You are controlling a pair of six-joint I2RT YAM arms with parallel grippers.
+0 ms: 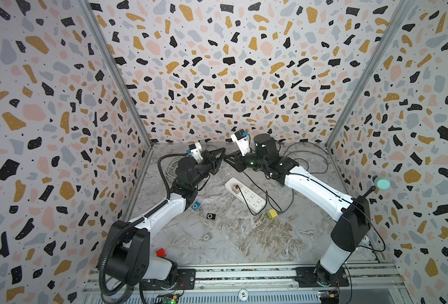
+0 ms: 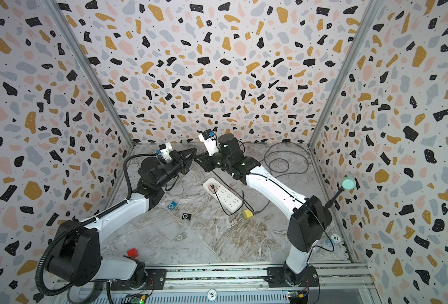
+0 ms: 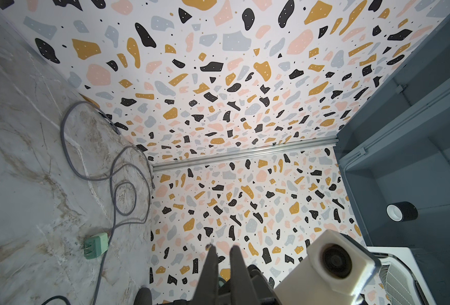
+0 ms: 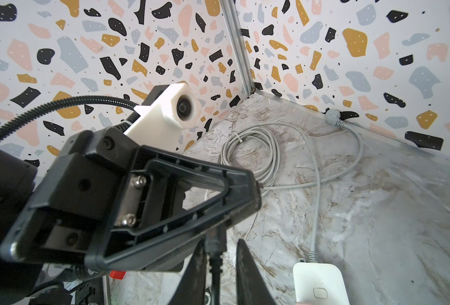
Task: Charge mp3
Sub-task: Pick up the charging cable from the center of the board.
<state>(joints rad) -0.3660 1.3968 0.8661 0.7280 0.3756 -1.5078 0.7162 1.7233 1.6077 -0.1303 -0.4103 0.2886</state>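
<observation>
Three small mp3 players lie on the marble floor: a blue one [image 1: 195, 205], a black one [image 1: 211, 216] and a silver one [image 1: 207, 237]. A pink charger [image 1: 235, 187] sits in the white power strip [image 1: 245, 194], and its black cable [image 1: 246, 177] rises to my right gripper [image 1: 227, 158]. In the right wrist view, my right gripper [image 4: 222, 241] has the black cable plug [image 4: 214, 243] between its fingers, pressed against one. My left gripper [image 1: 223, 150] hangs tip to tip with it, above the floor, shut on the plug's end.
A yellow-green adapter [image 1: 271, 214] lies by the strip's near end. A coiled white cable [image 1: 169, 168] lies at the back left, and grey cable loops [image 1: 304, 158] at the back right. A red block [image 1: 161, 252] sits near the left arm's base. A teal knob [image 1: 382, 183] tops a black stalk near the right wall.
</observation>
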